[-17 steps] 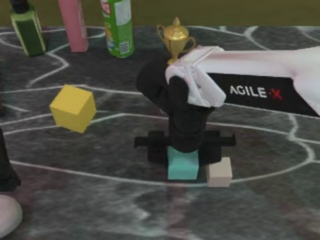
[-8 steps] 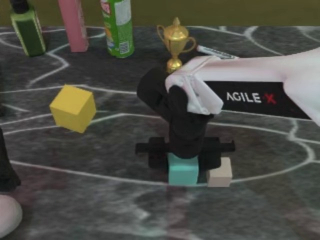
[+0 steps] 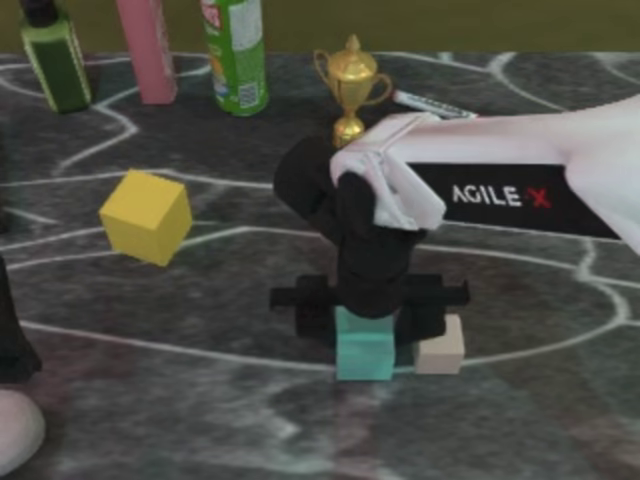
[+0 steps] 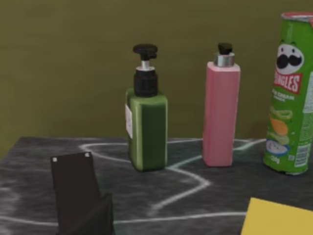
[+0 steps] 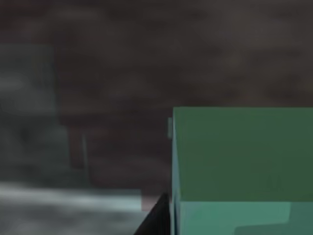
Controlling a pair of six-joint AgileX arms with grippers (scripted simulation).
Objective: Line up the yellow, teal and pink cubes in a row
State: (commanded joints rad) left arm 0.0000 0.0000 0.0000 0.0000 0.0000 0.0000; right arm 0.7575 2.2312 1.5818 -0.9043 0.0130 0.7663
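My right gripper [image 3: 367, 332] is just opening off the teal cube [image 3: 365, 352], with black fingers at its two sides, near the front middle of the table. In the right wrist view the teal cube [image 5: 242, 166] fills the near corner with one fingertip [image 5: 159, 218] at its edge. The small pale pink cube [image 3: 440, 345] sits just right of the teal one, a finger in the narrow gap between them. The big yellow cube [image 3: 146, 216] rests alone at the left, and its corner [image 4: 279, 218] shows in the left wrist view. My left arm [image 3: 8, 340] is parked at the left edge, its finger [image 4: 73, 191] apart from anything.
Along the back stand a green pump bottle [image 3: 56, 55], a tall pink bottle [image 3: 146, 50], a green crisp can [image 3: 236, 55] and a gold trophy [image 3: 351, 85]. A marker pen [image 3: 432, 103] lies behind the right arm.
The right gripper and the teal cube have moved a little toward the table's front edge, staying beside the pink cube. The yellow cube and the left arm are unmoved.
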